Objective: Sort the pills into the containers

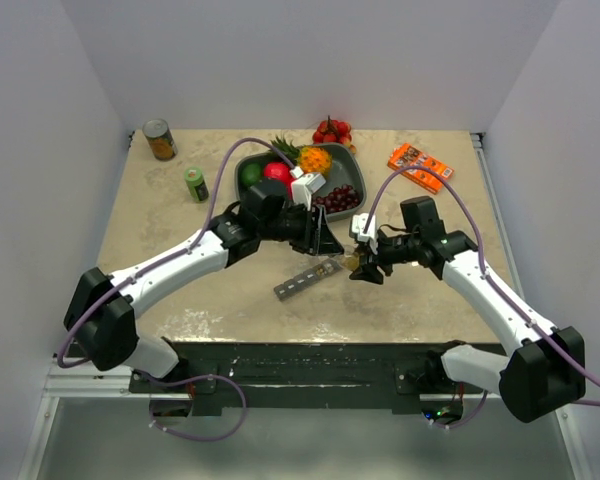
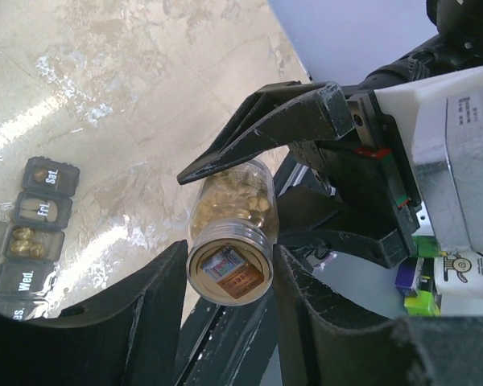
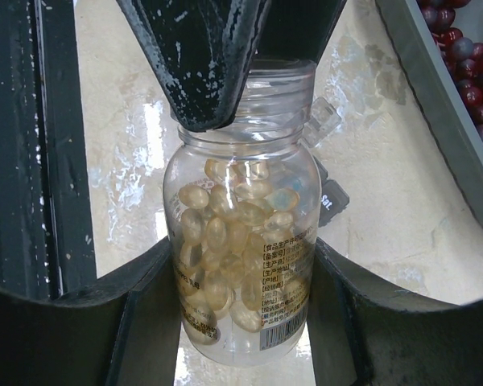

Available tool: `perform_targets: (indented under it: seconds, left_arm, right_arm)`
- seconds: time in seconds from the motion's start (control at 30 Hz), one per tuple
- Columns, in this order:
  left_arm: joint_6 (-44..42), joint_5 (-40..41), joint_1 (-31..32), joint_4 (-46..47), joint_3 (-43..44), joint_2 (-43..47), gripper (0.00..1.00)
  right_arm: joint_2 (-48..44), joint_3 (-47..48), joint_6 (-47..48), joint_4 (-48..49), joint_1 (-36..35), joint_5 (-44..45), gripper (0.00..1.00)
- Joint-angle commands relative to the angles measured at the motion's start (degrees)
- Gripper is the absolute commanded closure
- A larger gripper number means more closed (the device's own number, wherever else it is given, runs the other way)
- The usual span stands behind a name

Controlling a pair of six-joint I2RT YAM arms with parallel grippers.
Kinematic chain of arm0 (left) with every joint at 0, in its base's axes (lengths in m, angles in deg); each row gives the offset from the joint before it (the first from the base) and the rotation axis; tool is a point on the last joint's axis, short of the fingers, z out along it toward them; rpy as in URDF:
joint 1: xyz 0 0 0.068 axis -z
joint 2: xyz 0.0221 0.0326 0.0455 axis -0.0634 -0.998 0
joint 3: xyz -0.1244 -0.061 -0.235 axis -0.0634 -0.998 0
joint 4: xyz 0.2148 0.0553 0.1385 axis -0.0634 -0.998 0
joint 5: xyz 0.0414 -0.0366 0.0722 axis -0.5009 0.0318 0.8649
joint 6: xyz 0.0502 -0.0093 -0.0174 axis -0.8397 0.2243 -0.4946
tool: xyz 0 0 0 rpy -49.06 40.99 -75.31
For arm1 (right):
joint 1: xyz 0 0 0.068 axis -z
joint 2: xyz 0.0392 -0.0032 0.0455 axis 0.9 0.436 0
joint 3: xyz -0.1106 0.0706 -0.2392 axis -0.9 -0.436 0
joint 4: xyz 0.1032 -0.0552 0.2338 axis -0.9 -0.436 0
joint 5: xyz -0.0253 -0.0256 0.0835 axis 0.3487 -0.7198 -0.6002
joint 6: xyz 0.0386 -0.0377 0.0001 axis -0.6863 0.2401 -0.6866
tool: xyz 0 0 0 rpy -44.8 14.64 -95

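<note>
A clear, capped pill bottle, full of yellow capsules, hangs in mid-air above the table. My right gripper is shut on its body. My left gripper is closed on its clear screw lid, one finger on each side of the rim, with the lid's top facing the left wrist camera. In the top view the left gripper and right gripper meet at the bottle. The containers, a dark-grey strip, lie just below. In the left wrist view the containers show Sat, Fri and Wed lids, and one open cell holds capsules.
A grey fruit tray with grapes and other fruit stands behind the grippers, and its wall shows in the right wrist view. A can, a small green bottle, an orange packet and tomatoes stand at the back.
</note>
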Motion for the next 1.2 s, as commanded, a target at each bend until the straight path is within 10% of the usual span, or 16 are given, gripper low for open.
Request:
perform_targets:
  seconds: [0.0, 0.57, 0.97, 1.17]
  left_arm:
    - [-3.4, -2.0, 0.7, -4.3, 4.5, -2.2, 1.0]
    - [-13.8, -16.0, 0.7, 0.3, 3.3, -4.1, 0.96]
    - [-31.2, -14.3, 0.8, -9.1, 7.9, -5.4, 0.55]
    - [-30.6, -7.6, 1.7, -10.5, 8.8, -3.9, 0.5]
  right_arm:
    - [-0.5, 2.9, -0.4, 0.9, -0.4, -1.3, 1.0]
    - [-0.7, 4.6, 2.1, -3.7, 0.3, -15.7, 1.0]
    - [-0.1, 4.4, 4.1, -5.4, 0.3, -17.4, 1.0]
    - [0.1, 4.2, 3.1, -4.2, 0.4, -16.2, 1.0]
